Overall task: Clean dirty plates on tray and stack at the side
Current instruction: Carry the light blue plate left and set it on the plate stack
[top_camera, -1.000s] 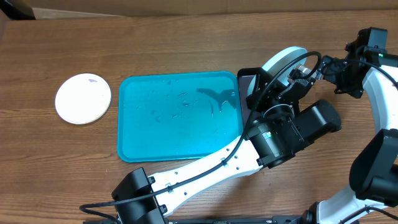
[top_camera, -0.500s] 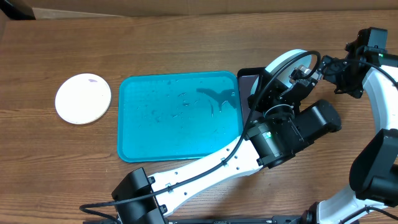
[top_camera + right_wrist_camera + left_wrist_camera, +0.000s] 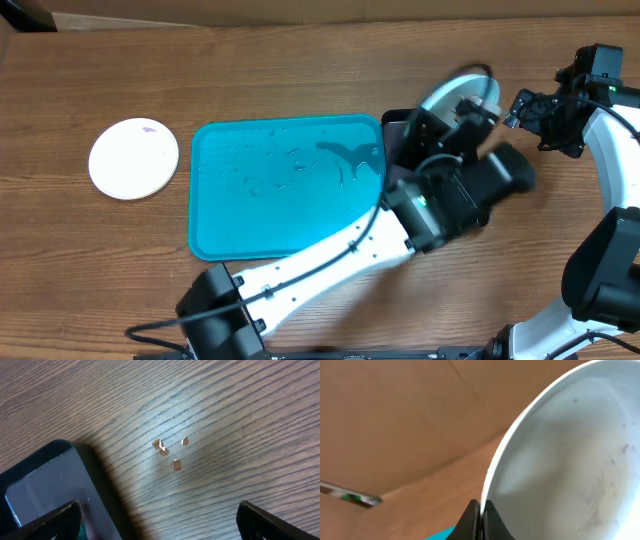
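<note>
Two plates in view. One white plate, flat on the wooden table, well apart to the left of the tray and off it, with a small purple smear near its far edge. One pale blue plate, lifted and tilted on edge above the right end of the tray, over the black tray; a few faint dark specks on its face in the left wrist view.

One turquoise tray, rectangular with rounded corners and a low rim, bare of plates, with scattered droplets and a darker streak towards its right end.

One smaller black tray with a purple inside, just beside the turquoise tray's right edge, mostly hidden under the left arm.

Four small pale flecks, clustered on the wood near the black tray's corner.

Left gripper: fingertips pinched tight on the rim of the pale blue plate, jaws nearly together with only the thin edge between them.

Right gripper: jaws spread wide, holding and touching nothing, over the table just beside the black tray.
</note>
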`<state>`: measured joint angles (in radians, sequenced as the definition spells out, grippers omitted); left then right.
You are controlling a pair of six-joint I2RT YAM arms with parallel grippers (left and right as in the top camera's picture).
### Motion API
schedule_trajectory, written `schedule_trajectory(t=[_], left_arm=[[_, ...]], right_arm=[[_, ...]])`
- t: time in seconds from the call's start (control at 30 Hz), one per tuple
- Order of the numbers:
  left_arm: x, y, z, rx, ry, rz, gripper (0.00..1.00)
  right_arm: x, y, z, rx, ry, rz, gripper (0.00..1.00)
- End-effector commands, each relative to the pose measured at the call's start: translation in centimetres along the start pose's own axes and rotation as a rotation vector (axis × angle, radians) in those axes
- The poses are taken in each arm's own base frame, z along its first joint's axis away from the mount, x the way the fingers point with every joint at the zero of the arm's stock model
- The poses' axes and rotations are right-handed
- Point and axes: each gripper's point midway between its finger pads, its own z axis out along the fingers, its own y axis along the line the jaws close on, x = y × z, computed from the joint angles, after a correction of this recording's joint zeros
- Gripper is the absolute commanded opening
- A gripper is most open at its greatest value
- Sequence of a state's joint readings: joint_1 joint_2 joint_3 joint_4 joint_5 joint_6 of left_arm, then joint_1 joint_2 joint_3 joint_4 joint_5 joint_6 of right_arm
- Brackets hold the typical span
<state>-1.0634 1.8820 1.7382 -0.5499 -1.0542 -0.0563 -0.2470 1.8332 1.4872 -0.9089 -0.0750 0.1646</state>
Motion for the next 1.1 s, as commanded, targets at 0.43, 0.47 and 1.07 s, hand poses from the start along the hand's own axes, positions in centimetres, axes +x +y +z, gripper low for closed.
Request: schedule_trajectory(t=[0.43,0.47,1.07], left_arm=[[13.8,9.9,13.3,0.354,0.639,-0.617,0.04],[15.2,11.7,13.9,0.339,0.680,-0.658,0.04],[41.6,40.6,10.5,-0.358,1.009,-1.330,0.04]], right_arm=[[-0.8,0.3,-1.2,-0.014,-0.037,0.009,1.00],[-0.8,0.3,-1.2,-0.014,-0.037,0.009,1.00],[-0.8,0.3,-1.2,-0.014,-0.037,0.009,1.00]])
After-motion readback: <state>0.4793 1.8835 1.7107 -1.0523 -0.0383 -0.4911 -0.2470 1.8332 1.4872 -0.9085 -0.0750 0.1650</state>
